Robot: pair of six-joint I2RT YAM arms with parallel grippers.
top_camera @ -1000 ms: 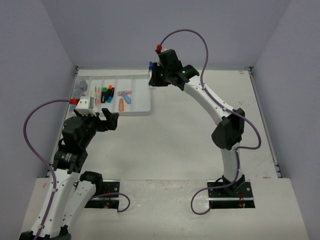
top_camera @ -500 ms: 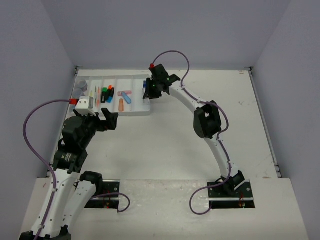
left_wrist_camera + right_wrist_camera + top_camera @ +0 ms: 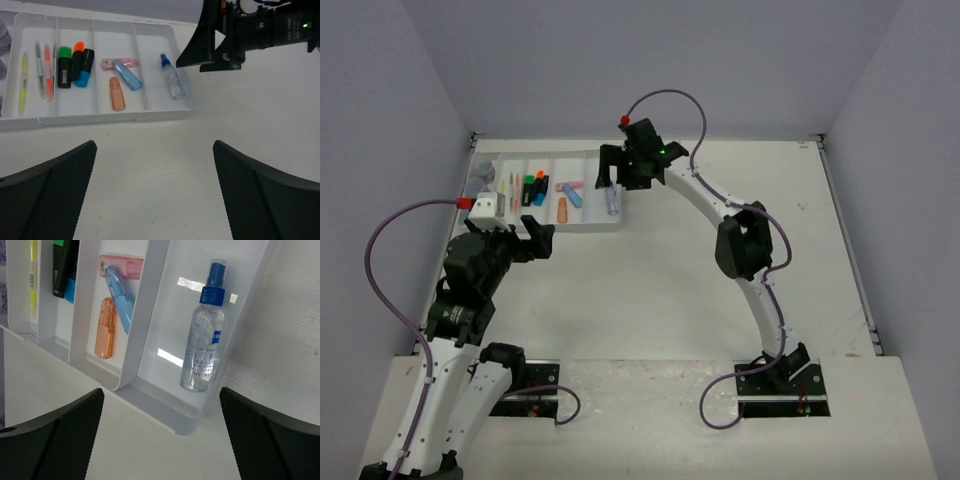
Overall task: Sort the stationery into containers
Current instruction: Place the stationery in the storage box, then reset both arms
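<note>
**Bottle down in the end compartment: right arm to clear out**

Overhead view: the tray [image 3: 582, 227] sits in the upper left of the frame. The right gripper [image 3: 610, 172] hangs over its right-hand end with its jaws spread wide and nothing between them.

Right wrist view: the spray bottle [image 3: 202, 357] lies flat in the end compartment. Its blue cap points toward the top of the frame, and it is free of both fingers. The next compartment to the left holds the pink eraser [image 3: 122, 266], the blue eraser [image 3: 120, 300] and the orange eraser [image 3: 106, 327]. The upper end of the blue one touches the pink one.

Left wrist view: the highlighters [image 3: 74, 66] and pens [image 3: 42, 75] lie in the compartments further left. The left gripper [image 3: 155, 190] is also fully spread and empty, over bare table [image 3: 165, 150] just below the tray's near wall.

Judgement: the placing looks done, so the step in hand is getting the right arm away.
- Lift straight up first, with the jaws wide.
- Swing only once the fingertips are above the tray wall. The bottle lies close to the outer wall, and a sideways drag could roll it or shove the tray, which looks light.
- The left arm waits near the same tray edge, so route the two arms apart.
</note>
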